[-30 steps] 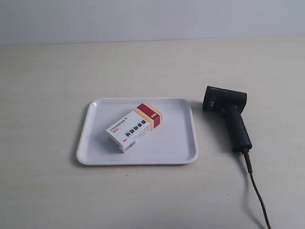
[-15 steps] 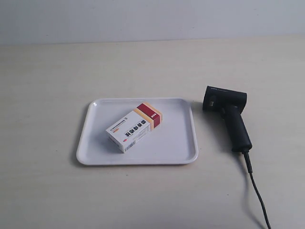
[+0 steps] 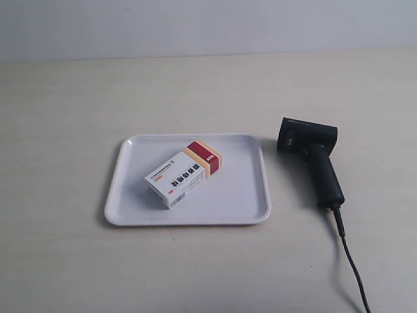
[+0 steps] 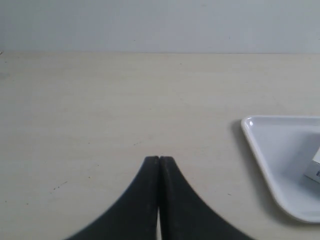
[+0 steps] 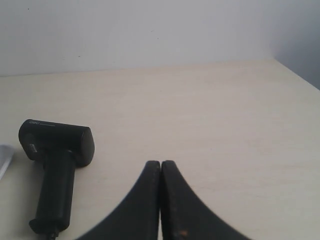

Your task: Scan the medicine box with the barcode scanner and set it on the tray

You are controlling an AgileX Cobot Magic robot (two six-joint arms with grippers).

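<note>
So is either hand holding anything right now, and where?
Nothing. Left hand and right hand are shut and empty; the scanner lies on the table.

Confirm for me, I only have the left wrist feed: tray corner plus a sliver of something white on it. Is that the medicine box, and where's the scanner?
Observer: Yes. The medicine box lies flat on the tray, inside its rim, red and orange band toward the far side.
Operator: Scanner?
Observer: The barcode scanner lies on the table beside the tray, off it, with its cable running toward the exterior view's bottom edge.
Operator: Right gripper holding it?
Observer: No. The right gripper is shut on nothing, apart from the scanner. Your left gripper is shut too.
</note>
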